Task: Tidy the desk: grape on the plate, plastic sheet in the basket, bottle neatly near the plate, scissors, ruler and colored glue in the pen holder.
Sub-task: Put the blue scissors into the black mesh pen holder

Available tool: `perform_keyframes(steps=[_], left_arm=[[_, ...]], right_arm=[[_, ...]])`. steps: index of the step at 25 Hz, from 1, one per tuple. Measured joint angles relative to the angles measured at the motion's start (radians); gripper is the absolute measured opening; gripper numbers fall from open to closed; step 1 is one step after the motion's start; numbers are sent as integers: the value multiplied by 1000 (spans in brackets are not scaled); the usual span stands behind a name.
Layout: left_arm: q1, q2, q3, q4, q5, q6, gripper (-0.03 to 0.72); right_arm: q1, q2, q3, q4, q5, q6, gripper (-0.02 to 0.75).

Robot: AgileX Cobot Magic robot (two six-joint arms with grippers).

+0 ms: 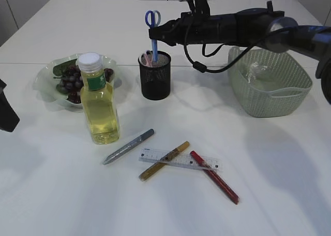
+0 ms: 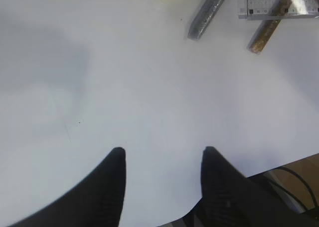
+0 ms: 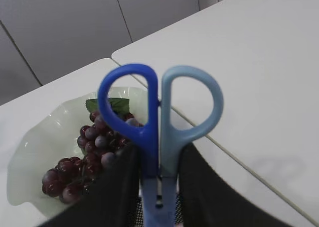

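At the lower centre of the exterior view a clear ruler [image 1: 178,160] is seen lying flat on top of two glue pens; it is judged thin, stiff and slippery, best pinched at a free end. Upper centre, the scissors [image 1: 152,26] are clamped below the handles by the right gripper [image 1: 158,35] over the pen holder [image 1: 155,75]. The left gripper [image 2: 162,162] is held apart, empty, above the white table [image 1: 269,184]; the white walls [image 3: 75,28] are seen behind

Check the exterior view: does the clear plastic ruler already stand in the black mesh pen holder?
No, the clear plastic ruler lies flat on the table among the glue pens.
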Motion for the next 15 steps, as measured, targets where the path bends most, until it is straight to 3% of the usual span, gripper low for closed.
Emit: perform_keyframes(steps=[5, 11, 15], left_arm=[[0, 0, 0, 0, 0, 0, 361], [0, 0, 0, 0, 0, 0, 361], [0, 0, 0, 0, 0, 0, 359]], right_arm=[[0, 7, 0, -28, 35, -3, 224], [0, 7, -2, -60, 75, -3, 393], [-2, -13, -2, -118, 71, 89, 433]])
